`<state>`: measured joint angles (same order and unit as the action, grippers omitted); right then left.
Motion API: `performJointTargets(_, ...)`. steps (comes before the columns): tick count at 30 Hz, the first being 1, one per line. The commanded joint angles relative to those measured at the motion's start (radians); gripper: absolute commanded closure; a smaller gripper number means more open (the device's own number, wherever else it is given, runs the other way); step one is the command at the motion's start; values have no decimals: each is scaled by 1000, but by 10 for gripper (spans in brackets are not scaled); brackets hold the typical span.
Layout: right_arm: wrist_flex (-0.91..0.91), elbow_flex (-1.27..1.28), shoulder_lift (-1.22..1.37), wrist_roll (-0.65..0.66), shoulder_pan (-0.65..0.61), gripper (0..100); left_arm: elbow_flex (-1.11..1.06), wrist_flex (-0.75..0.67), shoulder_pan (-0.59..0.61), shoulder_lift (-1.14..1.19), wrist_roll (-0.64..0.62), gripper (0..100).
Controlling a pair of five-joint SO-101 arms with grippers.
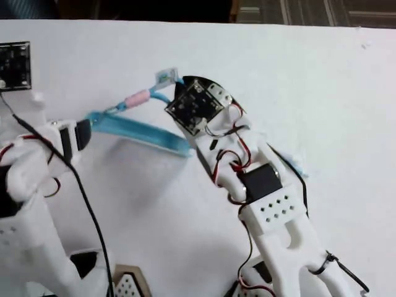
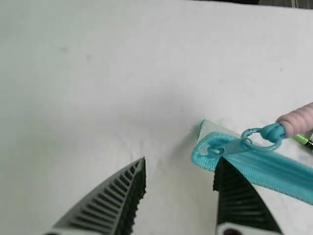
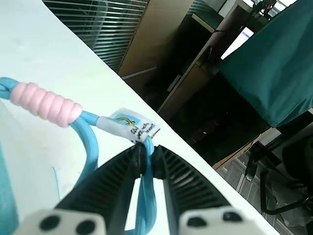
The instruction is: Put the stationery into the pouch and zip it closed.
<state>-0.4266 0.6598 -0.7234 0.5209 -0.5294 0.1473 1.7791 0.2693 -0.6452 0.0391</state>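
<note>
A teal zip pouch (image 1: pixel 139 131) stands on edge on the white table, its zipper end (image 2: pixel 211 151) toward the left arm. A teal cord with a pink ribbed bead (image 1: pixel 137 99) and a white tag (image 1: pixel 166 75) runs from the zipper pull (image 2: pixel 239 145). My left gripper (image 2: pixel 181 164) is open over the pouch's end, one finger (image 2: pixel 237 198) lying above the zipper edge; it is at the pouch's left tip (image 1: pixel 85 129). My right gripper (image 3: pixel 146 157) is shut on the teal cord (image 3: pixel 90 134) just below the tag (image 3: pixel 129 125), near the pouch's far side (image 1: pixel 180 84).
A small green and black tip (image 2: pixel 305 141) pokes out by the cord beside the pouch. A scrap of teal (image 1: pixel 297 164) shows behind the right arm. The left arm's black square camera board sits at the far left. Bare table (image 1: pixel 309 80) stretches to the right and back.
</note>
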Motion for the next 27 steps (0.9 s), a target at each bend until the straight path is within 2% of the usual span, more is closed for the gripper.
performJointTargets(1,10,-6,-1,11,5,981,66,6,12,-2,-3,759)
performJointTargets(10,10,-6,-1,11,5,981,40,-52,8,10,-3,759)
performJointTargets(15,12,-6,-1,11,7,981,-18,-81,13,101,2,759)
performJointTargets(27,15,-6,1,11,7,981,-25,-81,13,166,152,759)
